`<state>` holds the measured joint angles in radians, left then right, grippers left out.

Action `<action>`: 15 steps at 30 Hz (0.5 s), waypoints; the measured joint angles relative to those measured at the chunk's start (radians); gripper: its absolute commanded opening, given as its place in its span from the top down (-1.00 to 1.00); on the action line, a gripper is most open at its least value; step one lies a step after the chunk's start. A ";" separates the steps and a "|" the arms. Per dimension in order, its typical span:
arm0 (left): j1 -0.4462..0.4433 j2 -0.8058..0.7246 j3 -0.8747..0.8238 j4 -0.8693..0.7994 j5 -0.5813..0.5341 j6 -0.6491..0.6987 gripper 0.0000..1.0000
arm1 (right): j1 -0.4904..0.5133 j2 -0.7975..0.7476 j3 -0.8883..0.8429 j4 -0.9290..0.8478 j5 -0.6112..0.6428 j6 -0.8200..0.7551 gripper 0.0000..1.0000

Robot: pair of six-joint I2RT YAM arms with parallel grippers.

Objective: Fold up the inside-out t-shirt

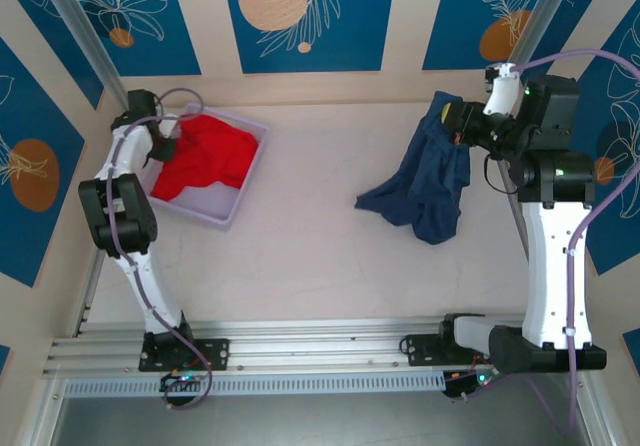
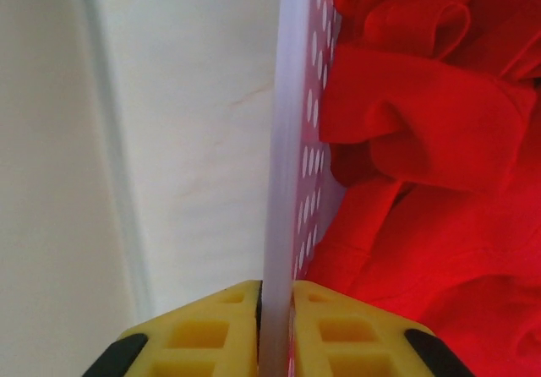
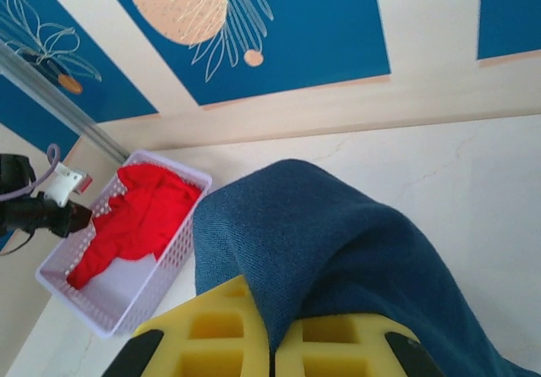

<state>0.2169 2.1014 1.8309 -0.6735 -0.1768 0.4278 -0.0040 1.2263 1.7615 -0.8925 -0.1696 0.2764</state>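
Our right pincer (image 3: pixel 272 330) is clamped shut on a fold of the t-shirt (image 1: pixel 432 181), which hangs half-lifted over the right of the surface (image 1: pixel 300 256), and our left pincer (image 2: pixel 275 301) pinches the basket (image 1: pixel 250 176) wall, so we risk cloth slipping free or the basket tipping.
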 measured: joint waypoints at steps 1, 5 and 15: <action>0.024 0.019 0.024 0.000 -0.009 -0.017 0.57 | 0.013 0.013 0.000 0.000 -0.004 0.002 1.00; 0.107 0.074 0.084 0.021 -0.045 -0.075 0.47 | 0.069 0.062 -0.008 0.000 -0.008 0.005 1.00; 0.119 0.043 0.130 0.070 -0.058 -0.214 -0.20 | 0.171 0.119 -0.050 0.022 -0.012 0.013 1.00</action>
<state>0.3355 2.1445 1.9614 -0.6033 -0.2344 0.2142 0.1669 1.3453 1.7111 -0.8707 -0.1818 0.2890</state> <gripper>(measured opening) 0.565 0.077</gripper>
